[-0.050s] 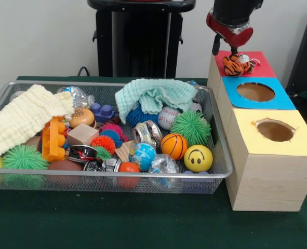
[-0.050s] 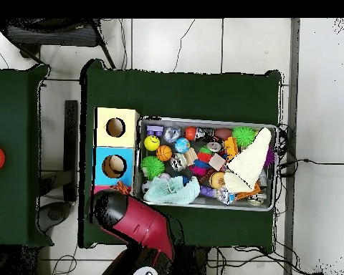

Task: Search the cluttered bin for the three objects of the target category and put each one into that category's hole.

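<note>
From the mesh bin (image 1: 222,174) of clutter near the counter's (image 1: 143,223) front to the red-topped box (image 1: 261,66) behind, the task seems mid-delivery: the end effector (image 1: 232,51) is open over a tiger toy (image 1: 235,65), long axis roughly sideways, on the red top.

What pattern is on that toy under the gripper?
Orange with black tiger stripes; the toy shows best in the front view.

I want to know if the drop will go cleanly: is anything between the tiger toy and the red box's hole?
Nothing visible. The tiger toy sits under the gripper, right on the red box top; it covers the hole itself.
</note>
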{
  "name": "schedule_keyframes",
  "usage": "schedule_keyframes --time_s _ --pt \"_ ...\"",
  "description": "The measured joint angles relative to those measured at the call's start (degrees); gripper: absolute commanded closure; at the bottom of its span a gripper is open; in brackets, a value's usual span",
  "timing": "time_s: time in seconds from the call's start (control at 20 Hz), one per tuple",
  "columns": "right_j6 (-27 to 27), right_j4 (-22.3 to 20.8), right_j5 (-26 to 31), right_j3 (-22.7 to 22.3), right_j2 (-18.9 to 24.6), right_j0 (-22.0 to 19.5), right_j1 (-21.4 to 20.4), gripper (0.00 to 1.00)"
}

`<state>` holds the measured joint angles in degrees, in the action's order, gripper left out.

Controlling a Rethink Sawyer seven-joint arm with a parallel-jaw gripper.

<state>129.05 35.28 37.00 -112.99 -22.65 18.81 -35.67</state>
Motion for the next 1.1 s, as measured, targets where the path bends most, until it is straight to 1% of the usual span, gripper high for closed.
schedule_keyframes --time_s 0.75,0.95,1.1 --pt "0.41 -0.19 0.72 0.01 0.22 -0.57 -0.11 0.00" --pt "0.41 -1.42 1.94 0.06 -0.34 -0.57 -0.37 0.00" --pt "0.41 -2.75 4.15 0.06 -1.11 -0.57 -0.79 0.00"
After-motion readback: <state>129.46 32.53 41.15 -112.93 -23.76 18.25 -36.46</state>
